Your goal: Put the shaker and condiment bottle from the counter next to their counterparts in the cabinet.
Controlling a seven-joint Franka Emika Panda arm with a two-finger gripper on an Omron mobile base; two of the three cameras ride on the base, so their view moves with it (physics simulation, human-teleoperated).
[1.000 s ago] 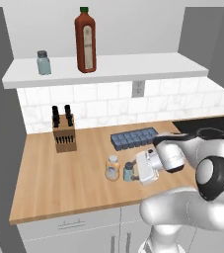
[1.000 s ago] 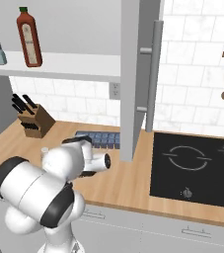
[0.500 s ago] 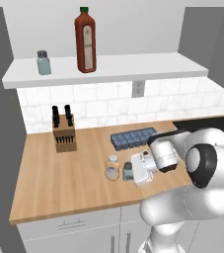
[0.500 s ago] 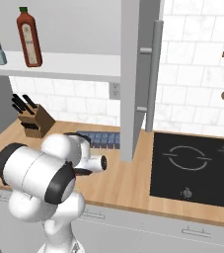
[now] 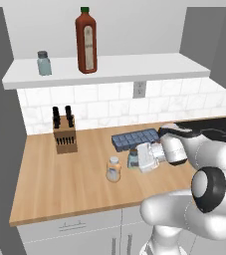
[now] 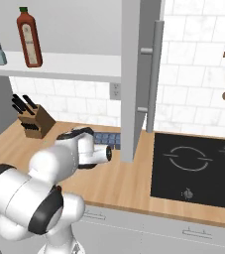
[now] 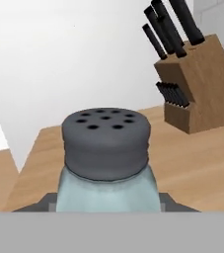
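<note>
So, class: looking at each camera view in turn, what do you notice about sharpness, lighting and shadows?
Hand view: the shaker looms large and slightly soft, while the knife block behind stays crisp. Left base view: flat, even rendered light; the condiment bottle casts barely any shadow on the counter. Right base view: no glare on the dark hob; the red bottle reads clearly.

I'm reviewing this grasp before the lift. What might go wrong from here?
The end effector sits low around the shaker, its fingers barely showing, so grip firmness is unclear and it may slip. The condiment bottle stands close beside it and might get knocked. Reaching the cabinet risks bumping the tall red bottle.
</note>
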